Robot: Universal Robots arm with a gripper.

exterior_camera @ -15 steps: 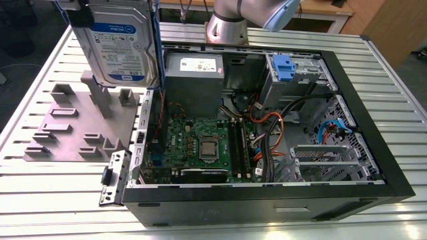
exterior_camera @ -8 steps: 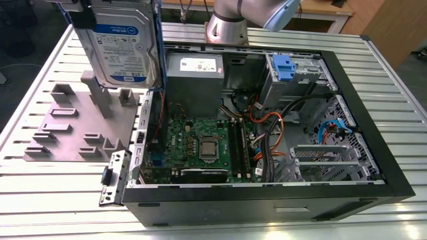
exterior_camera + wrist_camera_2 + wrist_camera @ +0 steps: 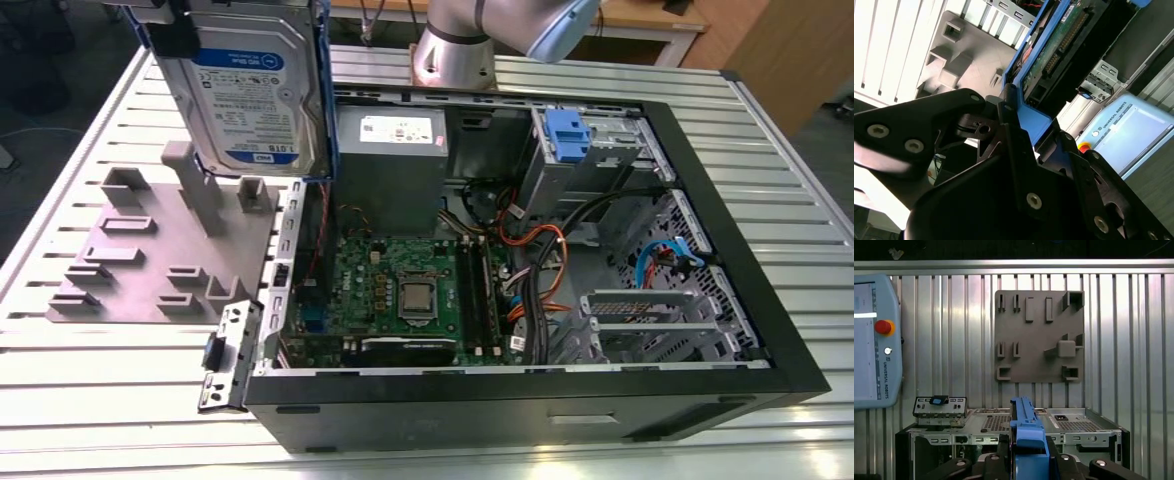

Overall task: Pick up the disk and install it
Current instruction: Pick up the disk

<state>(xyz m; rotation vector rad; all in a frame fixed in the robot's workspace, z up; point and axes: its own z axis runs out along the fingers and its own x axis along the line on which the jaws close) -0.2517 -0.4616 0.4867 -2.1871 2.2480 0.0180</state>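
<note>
Gripper (image 3: 1031, 125) is clamped on the disk (image 3: 247, 90). In the second wrist view the black fingers (image 3: 1009, 125) press both sides of the blue carrier at one short end, so the jaws are narrow and loaded, not empty. Green circuit-board side of the disk faces that cam; label side faces the exterior cam.

Ref = the open PC case (image 3: 534, 400), lying on its side w/ the interior up.
- Disk is outside the case, raised off the table, just past the case wall on the exterior view's left, level w/ the corner where the power supply (image 3: 387, 160) sits.
- Long axis runs approx vertical and the disk hangs down from the gripper. Lower edge is clear of the grey fixture plate (image 3: 134, 260), which lies beside the case on that same side.
- Drive cage w/ blue latch tab (image 3: 567, 135) is inside the case at the far corner, on the exterior view's right. Power supply sits between it and the disk.

Judgement: pick-up looks done, install not yet. Disk is apart from the cage, w/ most of the case width between them. Whether the disk's edge lines up w/ the cage opening I can't tell from these views.
</note>
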